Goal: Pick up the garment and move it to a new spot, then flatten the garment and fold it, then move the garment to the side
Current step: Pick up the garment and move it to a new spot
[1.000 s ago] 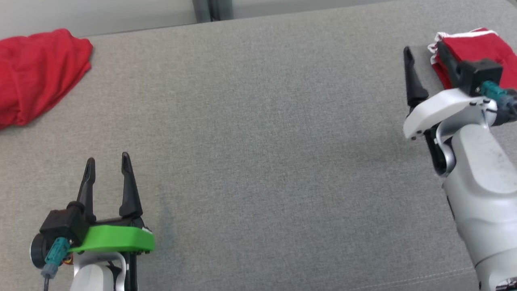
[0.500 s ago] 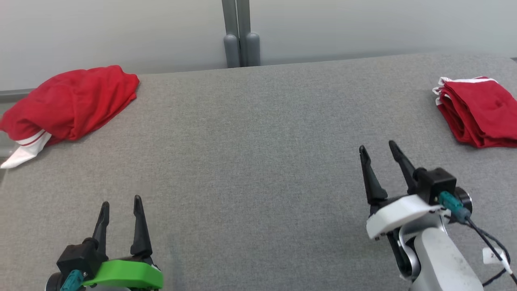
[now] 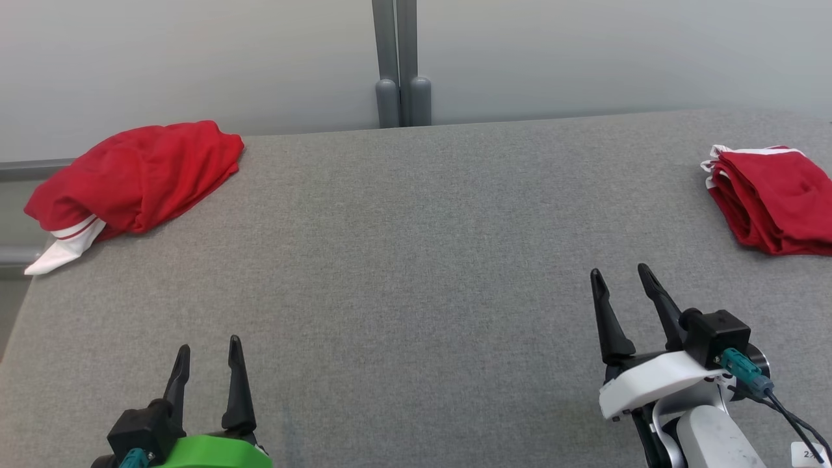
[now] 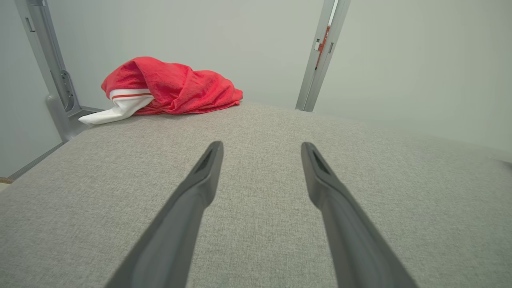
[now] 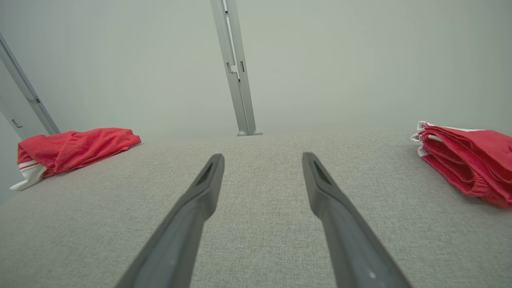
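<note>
Garments on grey fabric table [image 3: 416, 273]: two, both red with white trim. Folded garment [image 3: 773, 198] lies at the far right edge, stacked in neat layers, partly cut off by the head view's border. Crumpled garment [image 3: 140, 172] sits in a loose heap at the far left corner, with one white hem or cuff hanging past the table's left edge. The two are well apart, with open grey cloth between them.

Left gripper [image 3: 209, 343] sits near, on the left side, fingers spread wide with nothing between them. Left wrist view puts the heap well ahead and off to the left of the fingers. Right gripper [image 3: 619, 270] sits near, on the right side, likewise spread wide and holding nothing. The folded piece is ahead and to its right, not touching.

Progress, as a judgement: the folded piece looks finished, being flattened, folded and set aside. If the heap is the working garment, none of its cycle has begun. Pick-up, relocation to the open middle, flattening, folding and the move aside all remain. Left arm looks better placed for the first reach.
</note>
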Robot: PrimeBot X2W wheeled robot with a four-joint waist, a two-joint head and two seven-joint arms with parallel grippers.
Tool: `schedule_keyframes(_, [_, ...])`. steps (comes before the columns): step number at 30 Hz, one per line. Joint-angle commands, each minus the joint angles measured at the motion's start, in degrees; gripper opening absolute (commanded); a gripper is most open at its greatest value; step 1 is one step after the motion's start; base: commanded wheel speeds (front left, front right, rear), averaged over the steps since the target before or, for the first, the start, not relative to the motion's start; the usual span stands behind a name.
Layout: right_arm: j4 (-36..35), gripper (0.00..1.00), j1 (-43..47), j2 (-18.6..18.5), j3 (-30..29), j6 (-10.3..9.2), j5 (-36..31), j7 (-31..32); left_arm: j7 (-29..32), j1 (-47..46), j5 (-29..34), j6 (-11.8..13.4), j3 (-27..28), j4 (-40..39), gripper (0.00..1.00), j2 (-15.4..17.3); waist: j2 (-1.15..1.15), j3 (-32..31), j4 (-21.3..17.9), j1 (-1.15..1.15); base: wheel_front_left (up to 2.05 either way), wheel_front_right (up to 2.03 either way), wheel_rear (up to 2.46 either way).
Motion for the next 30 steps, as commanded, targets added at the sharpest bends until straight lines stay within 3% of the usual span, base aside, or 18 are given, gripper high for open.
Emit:
schedule_keyframes(1, [0.09,1.00,0.85,0.00,0.16,-0.08,0.50,-0.16,-0.01,0.91,0.23,0.16,-0.07,0.05,1.00,0.09,0.00,-0.15,-0.11,0.00,0.00,0.00,0.00])
schedule_keyframes(9, [0.15,1.00,1.15,0.01,0.27,-0.08,0.01,-0.16,-0.01,0.65,-0.11,0.24,-0.14,-0.29,1.00,0.09,0.00,0.19,0.16,0.00,0.00,0.00,0.00])
schedule_keyframes(13, [-1.20,1.00,0.53,0.02,1.00,-0.08,-0.15,-0.16,-0.01,-0.37,-0.47,0.59,-0.18,-0.76,1.00,0.10,0.00,0.69,2.49,0.00,0.00,0.00,0.00])
schedule_keyframes(17, [-2.52,1.00,0.54,-0.01,1.99,-0.08,-0.52,-0.16,-0.01,-1.07,-0.49,0.73,-0.54,-1.23,1.00,0.11,0.00,1.21,6.80,0.00,0.00,0.00,0.00])
schedule_keyframes(30, [-2.23,1.00,1.07,-0.04,3.29,-0.08,-1.08,-0.16,-0.01,0.05,0.13,0.86,0.36,-1.79,1.00,0.11,0.00,1.65,26.52,0.00,0.00,0.00,0.00])
